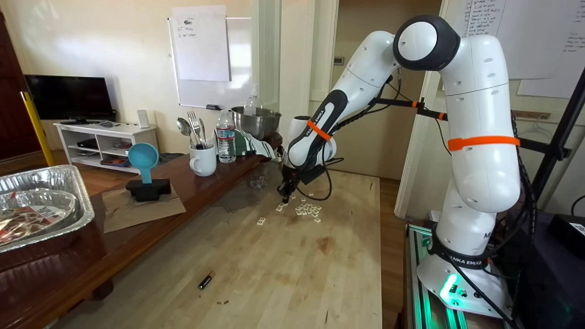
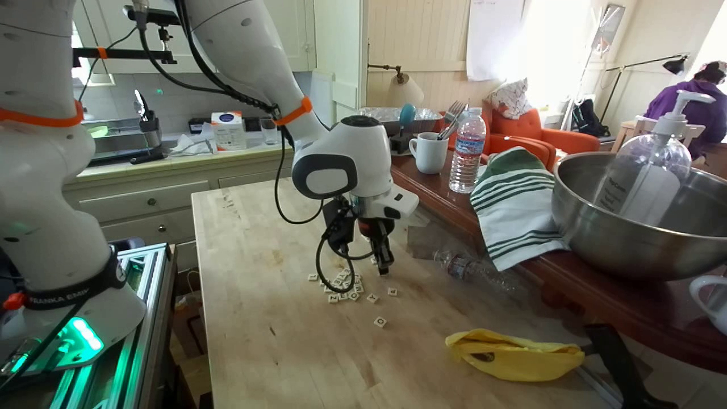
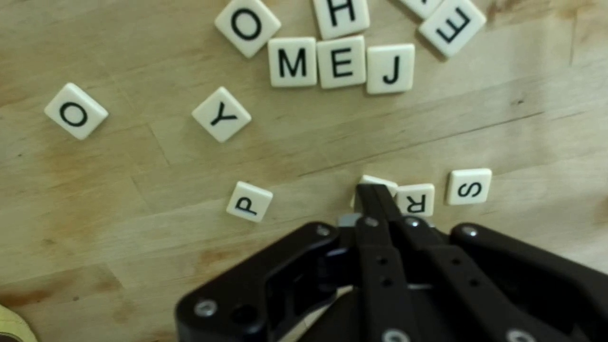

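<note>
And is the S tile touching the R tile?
No, the wrist view shows a strip of wooden tabletop between the S tile and the R tile.

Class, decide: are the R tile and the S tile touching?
Apart: the wrist view shows bare tabletop between the R tile and the S tile.

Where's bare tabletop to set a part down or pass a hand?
Biggest patch: tabletop between the battery and the letter tiles, running toward the robot base. Narrower, wrist view: strip between the M-E-J row and the R tile and S tile. Crowded: around the end effector, with tiles close by, and the ledge, with mug, bottle and bowl.
</note>
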Tool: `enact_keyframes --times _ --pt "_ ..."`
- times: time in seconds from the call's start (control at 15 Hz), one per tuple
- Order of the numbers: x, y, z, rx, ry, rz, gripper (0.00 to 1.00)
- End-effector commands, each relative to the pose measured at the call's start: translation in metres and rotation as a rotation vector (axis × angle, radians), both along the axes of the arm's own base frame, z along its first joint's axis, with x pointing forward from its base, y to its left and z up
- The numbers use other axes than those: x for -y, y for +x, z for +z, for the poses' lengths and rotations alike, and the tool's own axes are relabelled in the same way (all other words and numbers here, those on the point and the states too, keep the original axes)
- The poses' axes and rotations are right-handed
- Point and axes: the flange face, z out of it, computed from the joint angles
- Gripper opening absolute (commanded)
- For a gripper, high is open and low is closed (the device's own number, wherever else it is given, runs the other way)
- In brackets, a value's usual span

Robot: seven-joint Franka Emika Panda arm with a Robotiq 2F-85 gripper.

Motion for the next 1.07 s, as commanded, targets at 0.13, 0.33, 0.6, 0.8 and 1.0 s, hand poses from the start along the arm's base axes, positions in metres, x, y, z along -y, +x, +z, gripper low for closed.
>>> enact_keyframes --times 0.13,0.33,0.6,0.8,1.0 --pt "0.004 0.014 -0.012 -0.007 -0.03 0.02 0.0" --pt "-0.002 0.029 -0.013 0.006 -0.051 0.067 0.0" --pt "-0.025 0.047 -0.018 0.007 -0.064 0.179 0.0" --pt "-0.046 0.05 -0.024 -0.003 -0.064 0.319 0.0" --pt "-0.062 0.046 -0.024 -0.009 -0.061 0.453 0.0"
